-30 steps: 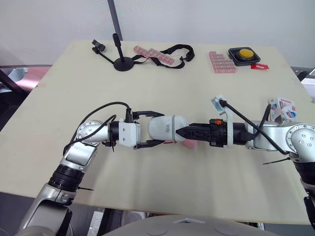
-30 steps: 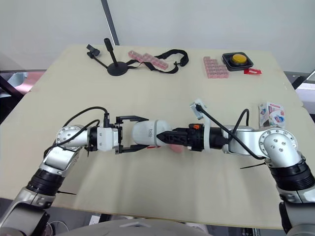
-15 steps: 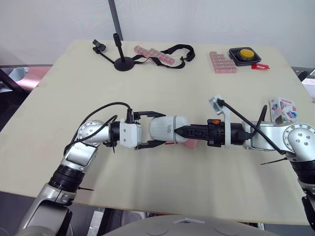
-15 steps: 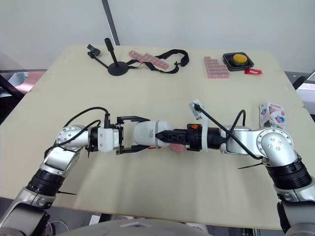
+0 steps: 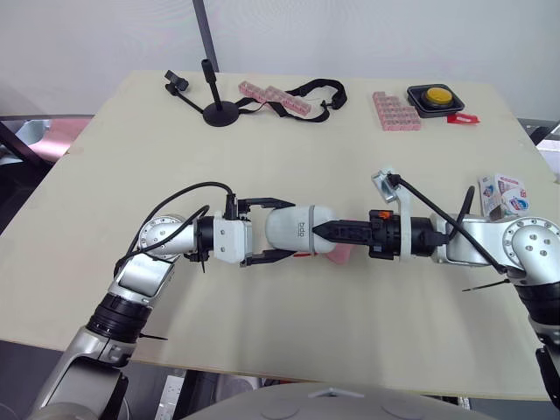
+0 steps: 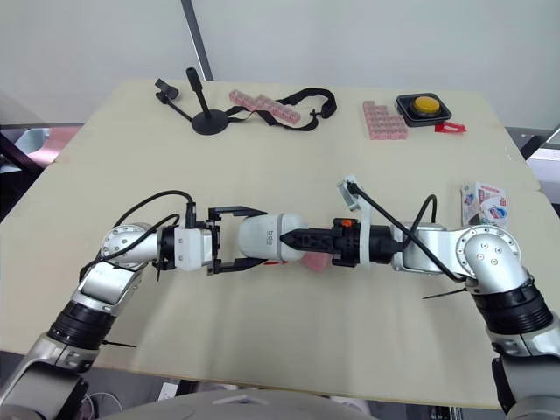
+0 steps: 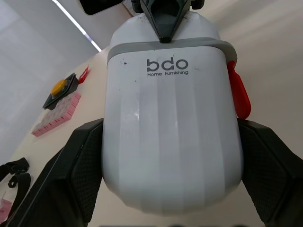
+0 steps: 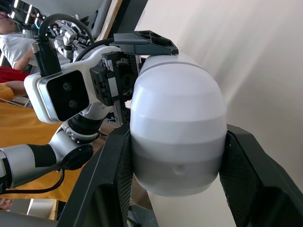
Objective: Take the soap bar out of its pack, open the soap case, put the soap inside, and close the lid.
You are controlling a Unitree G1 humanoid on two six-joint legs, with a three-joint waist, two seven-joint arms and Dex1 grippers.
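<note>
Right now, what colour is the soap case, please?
The soap case is white with a grey band; left wrist view.

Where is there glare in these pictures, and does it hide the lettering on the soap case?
Left wrist view: soft pale bands of reflection run down the soap case, but its lettering is readable. Right wrist view: bright streaks cross the table, and the case's rounded end shines white. Left eye view: the table is evenly lit.

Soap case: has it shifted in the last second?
No. The soap case lies at the same spot relative to the black stand and the soap pack as a second ago.
</note>
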